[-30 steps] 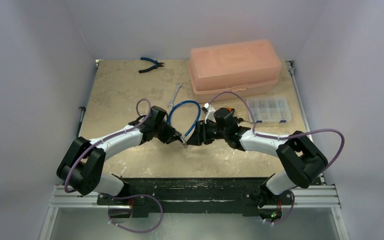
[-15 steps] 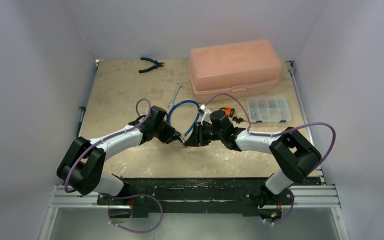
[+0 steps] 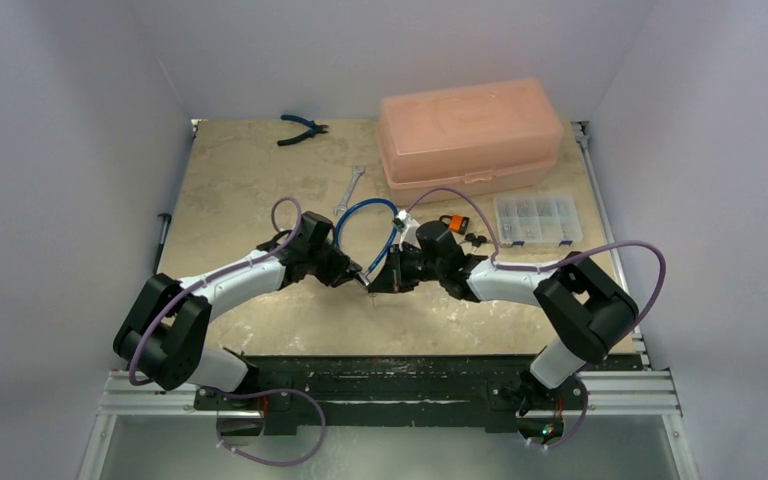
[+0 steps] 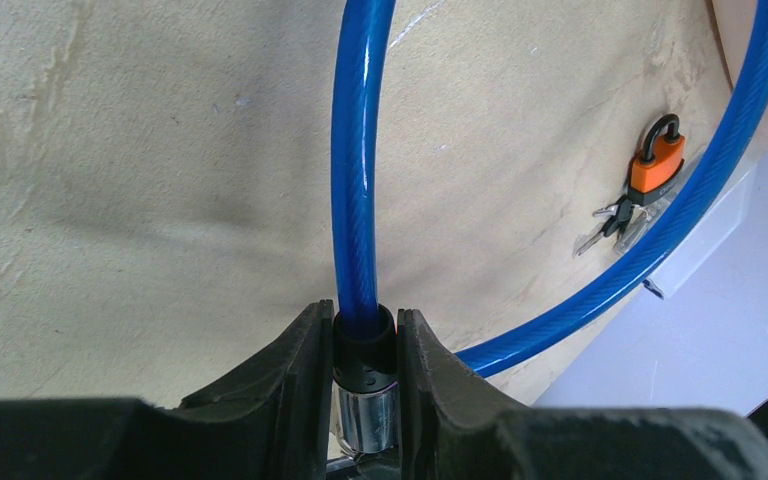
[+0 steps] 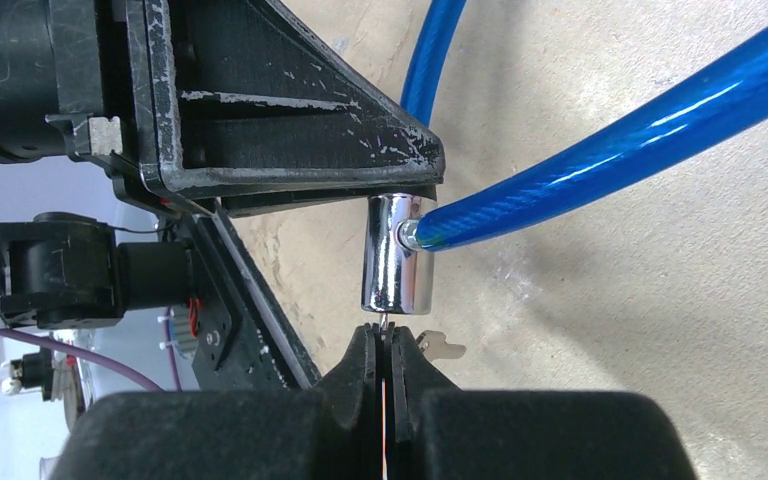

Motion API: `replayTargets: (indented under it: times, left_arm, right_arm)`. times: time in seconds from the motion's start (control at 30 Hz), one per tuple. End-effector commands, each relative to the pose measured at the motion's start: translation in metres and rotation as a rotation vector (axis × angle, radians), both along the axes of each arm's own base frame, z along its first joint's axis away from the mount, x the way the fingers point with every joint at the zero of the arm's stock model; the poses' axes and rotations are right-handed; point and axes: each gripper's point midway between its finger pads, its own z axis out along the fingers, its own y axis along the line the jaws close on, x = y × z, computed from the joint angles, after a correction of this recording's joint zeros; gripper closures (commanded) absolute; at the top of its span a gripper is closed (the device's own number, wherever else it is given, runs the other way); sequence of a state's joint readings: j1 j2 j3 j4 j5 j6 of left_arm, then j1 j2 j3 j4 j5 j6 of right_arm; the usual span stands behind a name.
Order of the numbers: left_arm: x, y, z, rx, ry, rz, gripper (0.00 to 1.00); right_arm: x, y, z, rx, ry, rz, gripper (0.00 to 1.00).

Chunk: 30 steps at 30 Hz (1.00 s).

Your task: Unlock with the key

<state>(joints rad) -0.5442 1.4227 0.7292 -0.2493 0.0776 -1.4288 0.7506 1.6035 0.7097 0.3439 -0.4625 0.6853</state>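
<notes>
A blue cable lock [image 3: 368, 213] loops over the middle of the table. My left gripper [image 4: 366, 330] is shut on the black collar [image 4: 365, 350] at the cable's end, above the chrome lock cylinder [image 5: 398, 255]. In the right wrist view the cylinder hangs below the left gripper's fingers [image 5: 290, 120]. My right gripper [image 5: 387, 340] is shut on the key [image 5: 385, 322], whose thin blade runs up into the cylinder's bottom end. A second key [image 5: 442, 345] dangles beside the right fingertips. In the top view both grippers [image 3: 360, 277] [image 3: 380, 282] meet tip to tip.
An orange padlock [image 3: 449, 221] with small keys lies right of the cable. Behind it sits a pink plastic box [image 3: 470, 130], and to its right a clear parts organiser [image 3: 537, 220]. A wrench [image 3: 348, 192] and blue-handled pliers [image 3: 302, 128] lie at the back left.
The right arm has moved slightly left beside the left gripper, and its jaws have closed on the key. The left arm and the cable have stayed in place.
</notes>
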Motion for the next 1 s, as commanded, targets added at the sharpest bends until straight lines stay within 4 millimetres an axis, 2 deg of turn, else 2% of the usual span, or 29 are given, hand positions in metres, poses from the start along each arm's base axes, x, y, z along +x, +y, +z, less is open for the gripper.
replayTargets:
  times: [0.0, 0.4, 0.8, 0.97]
  left_arm:
    - [0.015, -0.013, 0.027, -0.073, -0.082, -0.009, 1.0]
    - [0.011, -0.011, 0.024, -0.061, -0.068, -0.011, 1.0]
    - [0.009, -0.009, 0.025, -0.049, -0.05, -0.015, 1.0]
    - [0.008, -0.008, 0.029, -0.05, -0.057, -0.011, 1.0]
  right_arm:
    - [0.011, 0.007, 0.009, -0.011, -0.064, 0.005, 1.0]
    - [0.036, -0.002, 0.013, -0.196, -0.183, -0.042, 1.0]
    - [0.04, -0.003, 0.018, -0.427, -0.335, -0.112, 1.0]
    - [0.043, -0.003, 0.025, -0.462, -0.372, -0.139, 1.0]
